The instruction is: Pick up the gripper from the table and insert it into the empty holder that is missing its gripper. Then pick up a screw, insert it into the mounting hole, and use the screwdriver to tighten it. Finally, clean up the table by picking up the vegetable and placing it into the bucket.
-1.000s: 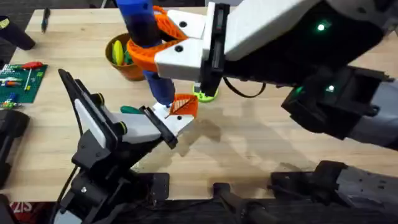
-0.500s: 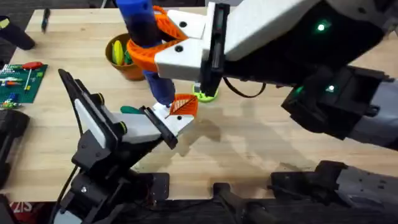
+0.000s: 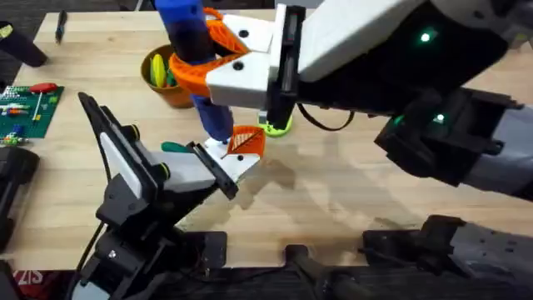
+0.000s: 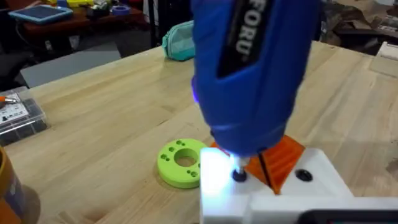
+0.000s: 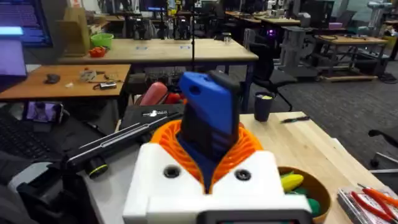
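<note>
My right gripper (image 3: 218, 73) reaches across from the right, its orange fingers shut on the blue screwdriver (image 3: 193, 42). The screwdriver (image 4: 255, 68) stands tip-down on a dark screw (image 4: 239, 176) in the white holder (image 4: 314, 183). The orange gripper (image 3: 247, 140) sits in that holder on the end of the left arm; in the left wrist view the gripper (image 4: 283, 158) lies just behind the tip. My left gripper (image 3: 223, 162) is under the screwdriver. The bucket (image 3: 173, 93) stands behind the screwdriver with a yellow vegetable (image 3: 157, 71) and something green inside.
A lime-green ring disc (image 3: 276, 127) lies just right of the holder. A small green item (image 3: 175, 147) lies on the table by the left arm. A green circuit board (image 3: 29, 104) and a red-handled tool (image 3: 42, 87) sit at the left edge.
</note>
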Robot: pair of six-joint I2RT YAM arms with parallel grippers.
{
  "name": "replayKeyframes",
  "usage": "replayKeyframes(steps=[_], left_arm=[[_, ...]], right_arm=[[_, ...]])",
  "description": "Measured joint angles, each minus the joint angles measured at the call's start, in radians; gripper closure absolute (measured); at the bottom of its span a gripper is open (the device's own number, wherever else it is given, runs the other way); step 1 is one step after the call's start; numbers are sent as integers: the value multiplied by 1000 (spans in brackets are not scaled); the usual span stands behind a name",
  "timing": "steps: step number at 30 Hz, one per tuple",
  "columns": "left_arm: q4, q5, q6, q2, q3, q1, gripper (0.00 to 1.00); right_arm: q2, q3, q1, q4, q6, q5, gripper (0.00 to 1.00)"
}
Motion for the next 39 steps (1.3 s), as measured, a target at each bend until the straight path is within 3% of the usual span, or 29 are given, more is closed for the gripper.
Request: replayKeyframes(steps=[19,26,32,39], left_arm=[[0,11,-3,0,0,0,992],[1,16,-3,0,0,0,992],[1,17,-3,0,0,0,992],[1,17,-3,0,0,0,992]], right_arm=[[0,0,1,10,0,-9,970],[-15,-2,-1,115,5,-18,970],[-86,-2,-45,140,4,-18,970],[-88,-2,-113,33,4,13,970]])
